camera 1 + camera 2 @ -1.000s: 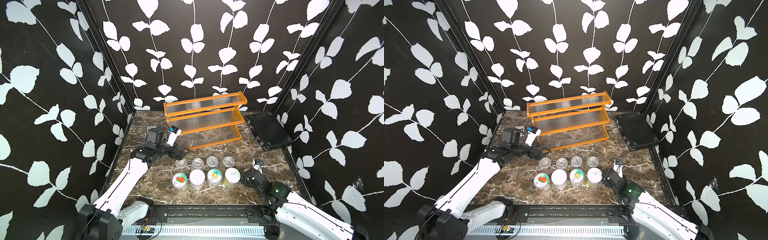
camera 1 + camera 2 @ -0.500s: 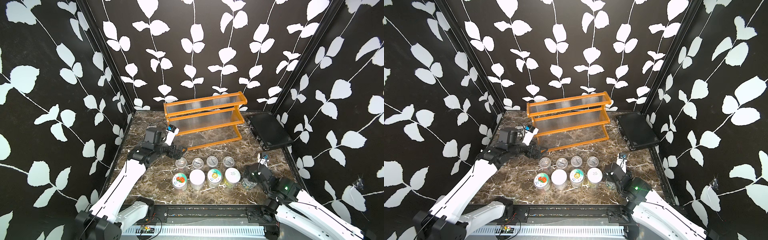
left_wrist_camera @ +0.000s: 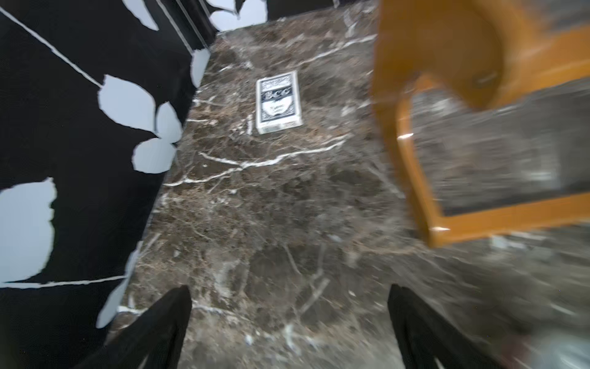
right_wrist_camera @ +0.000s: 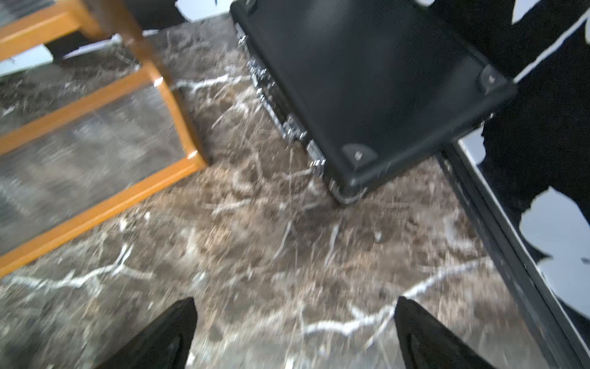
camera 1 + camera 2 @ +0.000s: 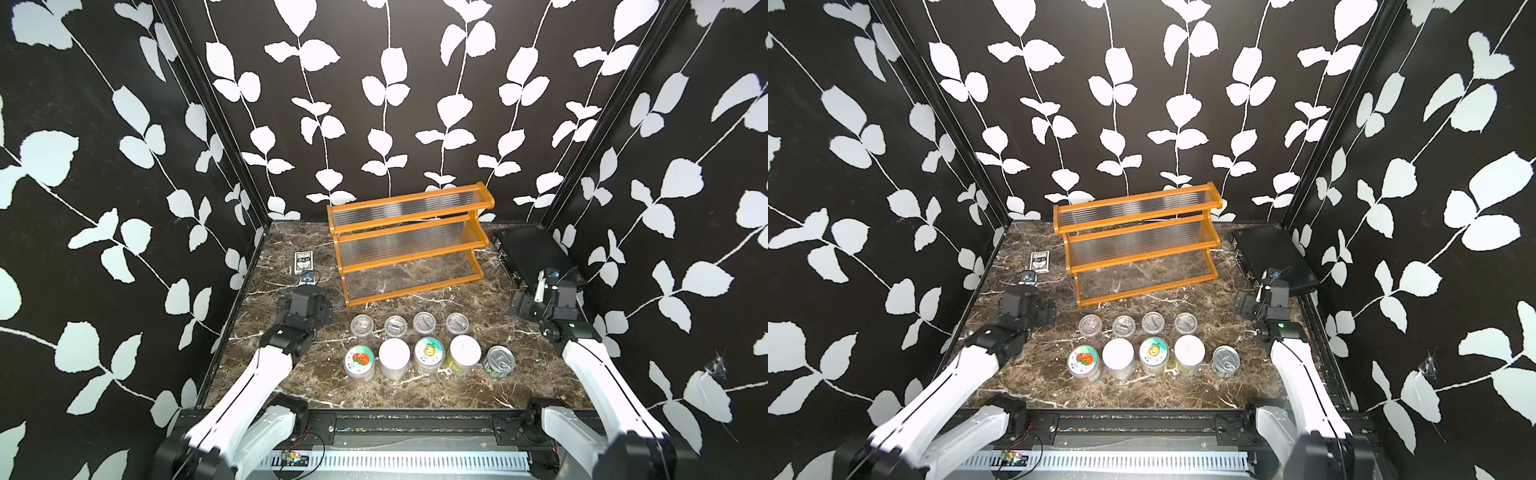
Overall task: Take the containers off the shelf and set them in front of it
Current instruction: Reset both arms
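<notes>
Containers (image 5: 429, 353) all off shelf (image 5: 409, 245), standing in two rows on tabletop (image 5: 316, 386) just in front of it: small cups (image 5: 395, 326) behind, jars (image 5: 394, 355) and tin can (image 5: 500, 362) nearer robot. Right gripper (image 4: 295, 301) has released can and pulled back near black case (image 5: 536, 257); fingers apart, empty. Left gripper (image 3: 289, 290) has retreated toward card box (image 5: 303, 262); fingers apart, empty. Task looks complete. Tabletop is dark brown marble, white-veined. Walls are black with white leaf print.

Bare brown marble tabletop (image 5: 324, 388) flanks the rows of clear lidded containers (image 5: 394, 353); an orange-framed stepped shelf (image 5: 409, 245), small dark card box (image 5: 304, 262) and flat black case (image 5: 532, 257) block the back.
</notes>
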Tool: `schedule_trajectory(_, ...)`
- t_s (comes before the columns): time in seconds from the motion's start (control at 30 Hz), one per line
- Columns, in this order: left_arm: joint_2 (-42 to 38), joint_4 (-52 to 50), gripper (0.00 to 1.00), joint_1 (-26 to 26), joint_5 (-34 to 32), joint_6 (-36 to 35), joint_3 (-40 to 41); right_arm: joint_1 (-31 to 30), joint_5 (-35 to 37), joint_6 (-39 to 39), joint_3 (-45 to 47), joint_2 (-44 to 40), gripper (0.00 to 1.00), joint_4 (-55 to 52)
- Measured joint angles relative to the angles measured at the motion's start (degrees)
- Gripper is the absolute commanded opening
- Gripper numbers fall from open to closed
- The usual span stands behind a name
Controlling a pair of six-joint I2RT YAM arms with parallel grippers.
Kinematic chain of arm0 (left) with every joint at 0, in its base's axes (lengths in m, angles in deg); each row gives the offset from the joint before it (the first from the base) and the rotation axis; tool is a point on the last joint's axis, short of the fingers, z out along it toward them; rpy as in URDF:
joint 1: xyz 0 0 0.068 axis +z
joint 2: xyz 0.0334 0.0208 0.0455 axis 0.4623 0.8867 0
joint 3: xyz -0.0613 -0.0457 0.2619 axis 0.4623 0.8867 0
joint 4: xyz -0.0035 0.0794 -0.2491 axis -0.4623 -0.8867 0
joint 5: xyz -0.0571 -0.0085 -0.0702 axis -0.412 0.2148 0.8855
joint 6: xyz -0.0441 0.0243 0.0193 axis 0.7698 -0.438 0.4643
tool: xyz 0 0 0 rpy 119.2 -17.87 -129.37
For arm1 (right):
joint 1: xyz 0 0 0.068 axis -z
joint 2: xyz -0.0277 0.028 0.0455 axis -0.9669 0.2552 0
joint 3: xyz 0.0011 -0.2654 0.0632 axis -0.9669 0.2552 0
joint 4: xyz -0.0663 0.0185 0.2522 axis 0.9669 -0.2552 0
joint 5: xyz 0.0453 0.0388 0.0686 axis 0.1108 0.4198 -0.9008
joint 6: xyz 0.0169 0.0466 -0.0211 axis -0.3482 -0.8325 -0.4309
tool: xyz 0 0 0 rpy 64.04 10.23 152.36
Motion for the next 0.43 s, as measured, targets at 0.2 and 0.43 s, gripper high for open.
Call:
schedule_trajectory(0.2,9.9,17.68,0.99,2.73,-2.71,-5.35,3.41,2.34,-3.26,5.11,5.29,7.98,1.0,16.0)
schedule_trajectory(0.43,16.76,27.69,0.99,12.35,7.34,-6.91,3.89,2.54,-3.91,6.91,5.38,13.27,1.0,26.4)
